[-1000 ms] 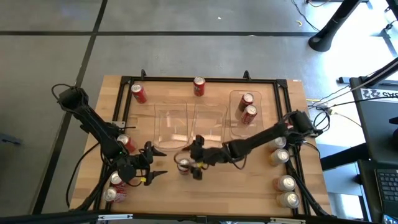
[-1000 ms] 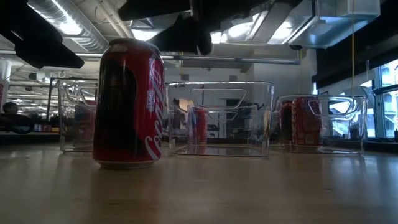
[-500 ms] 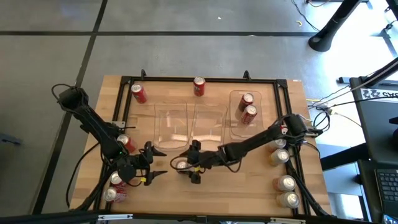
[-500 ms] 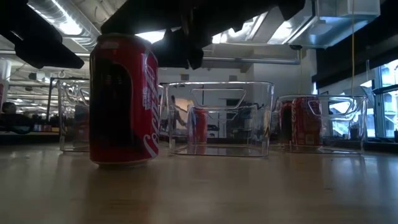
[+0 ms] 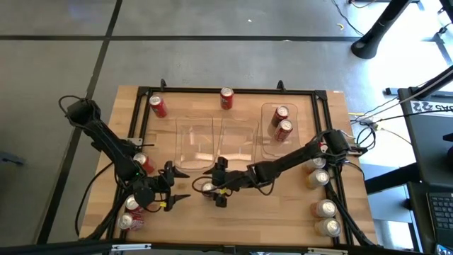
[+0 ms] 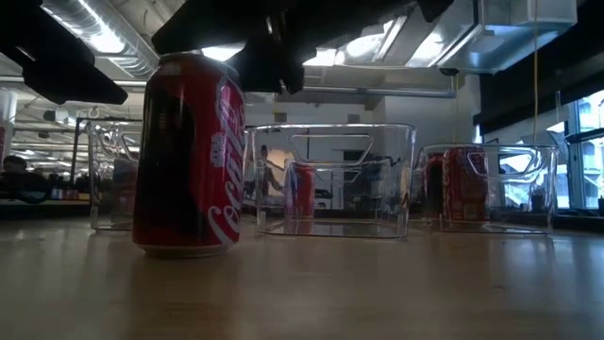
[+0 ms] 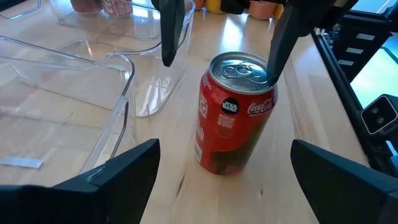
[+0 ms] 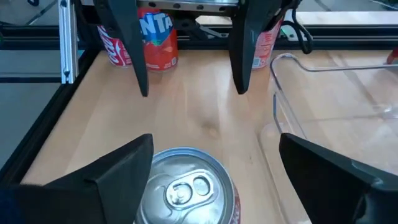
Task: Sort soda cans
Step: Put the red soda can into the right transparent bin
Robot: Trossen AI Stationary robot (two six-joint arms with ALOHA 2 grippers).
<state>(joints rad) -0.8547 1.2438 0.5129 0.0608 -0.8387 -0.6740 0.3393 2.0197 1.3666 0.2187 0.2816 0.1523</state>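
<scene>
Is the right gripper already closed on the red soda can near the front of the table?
No, the right gripper is spread open, its fingers either side of the upright red soda can with gaps showing.

The high cam is looking straight down, taking in the whole wooden table [image 5: 283,205], both arms and some floor around it. The low cam is sitting at tabletop level, staring across into the room, super close to one red soda can [image 6: 189,156] with the clear bins [image 6: 330,179] behind it. Both wrist cams are peering past their own fingers from opposite sides at that same can [image 7: 235,112] [image 8: 183,186], so every view is sharing it [image 5: 207,188].
</scene>
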